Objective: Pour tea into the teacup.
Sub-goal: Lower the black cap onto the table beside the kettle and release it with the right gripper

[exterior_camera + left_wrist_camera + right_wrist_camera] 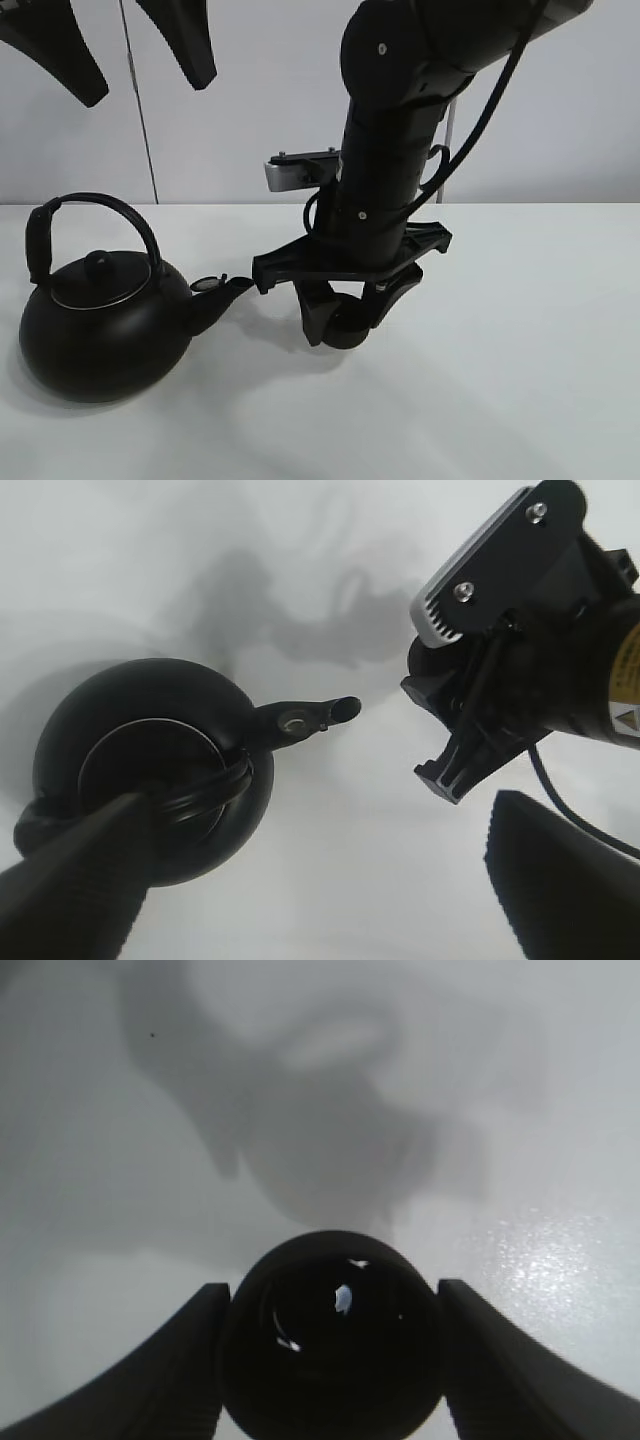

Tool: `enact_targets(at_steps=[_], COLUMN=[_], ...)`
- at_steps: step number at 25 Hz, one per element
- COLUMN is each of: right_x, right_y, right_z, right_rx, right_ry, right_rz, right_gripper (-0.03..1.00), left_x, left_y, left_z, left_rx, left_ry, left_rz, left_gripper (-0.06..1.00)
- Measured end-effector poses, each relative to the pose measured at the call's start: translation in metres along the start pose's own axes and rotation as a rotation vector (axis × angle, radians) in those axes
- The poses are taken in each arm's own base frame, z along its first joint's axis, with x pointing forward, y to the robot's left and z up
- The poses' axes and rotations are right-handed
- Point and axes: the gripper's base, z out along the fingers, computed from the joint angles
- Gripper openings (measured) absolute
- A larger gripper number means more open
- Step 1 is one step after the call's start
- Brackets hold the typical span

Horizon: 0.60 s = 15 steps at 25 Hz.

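Teacup (330,1345), small matte-black bowl, clenched in right pincer (345,325) just beside spout (232,286) of round black metal kettle (100,335). Left pincer (320,900) released, high above kettle. I'd settle cup flat, clear of spout, before letting go.

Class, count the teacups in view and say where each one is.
1. The teacup is clamped in the right gripper, near the kettle's spout. The arm may hide others.

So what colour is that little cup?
The teacup is matte black; clearest in right wrist view.
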Motion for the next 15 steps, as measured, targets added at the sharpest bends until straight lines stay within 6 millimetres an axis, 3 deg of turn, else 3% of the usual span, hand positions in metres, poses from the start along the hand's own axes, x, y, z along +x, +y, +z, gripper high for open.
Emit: enact_targets(at_steps=[6,15], right_x=[0.004,0.001], right_y=[-0.001,-0.002], right_z=[0.022,0.022], right_rx=[0.014,0.027], right_ry=[0.051,0.026], right_rz=[-0.011,-0.028], right_gripper=[0.4,0.4], left_x=[0.0,0.0], left_y=[0.0,0.0], left_z=[0.0,0.0], left_rx=[0.0,0.0], left_ry=[0.0,0.0], left_rz=[0.0,0.0], left_gripper=[0.65,0.65])
